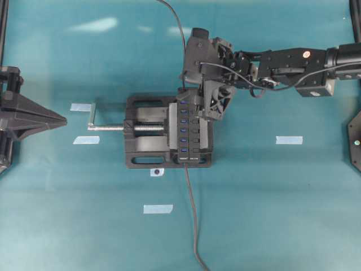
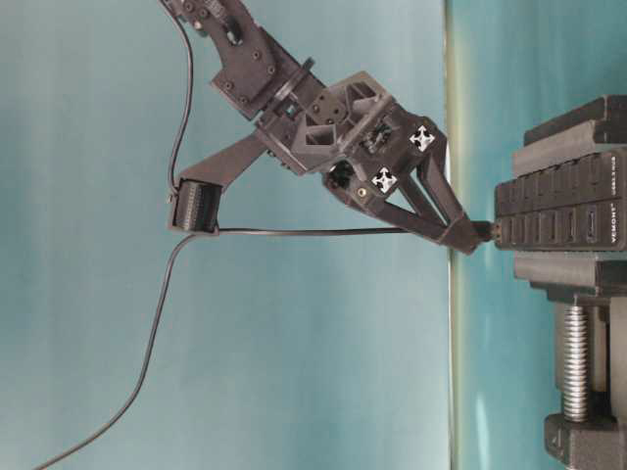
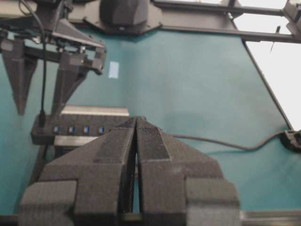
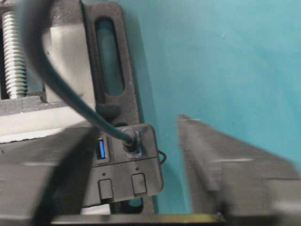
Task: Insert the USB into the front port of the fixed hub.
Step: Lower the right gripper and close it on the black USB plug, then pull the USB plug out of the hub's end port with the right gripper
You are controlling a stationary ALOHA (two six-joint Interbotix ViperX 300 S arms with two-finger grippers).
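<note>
The fixed hub (image 1: 189,132), a black bar with a row of blue ports, is clamped in a vise. The USB plug (image 4: 130,141) sits in the end port of the hub (image 4: 127,165), and its thin dark cable (image 4: 61,89) arcs away up and left. My right gripper (image 4: 136,123) hangs over that end with its jaws apart; the plug stands between the fingers and neither touches it. From table level the plug (image 2: 487,232) meets the hub (image 2: 558,211) just past the fingers. My left gripper (image 3: 136,120) is shut and holds nothing, well left of the vise (image 1: 63,119).
The black vise (image 1: 146,135) has a silver screw (image 1: 113,127) and handle pointing left. The hub's own cable (image 1: 192,214) runs to the near table edge. Strips of pale tape (image 1: 289,140) lie on the teal cloth.
</note>
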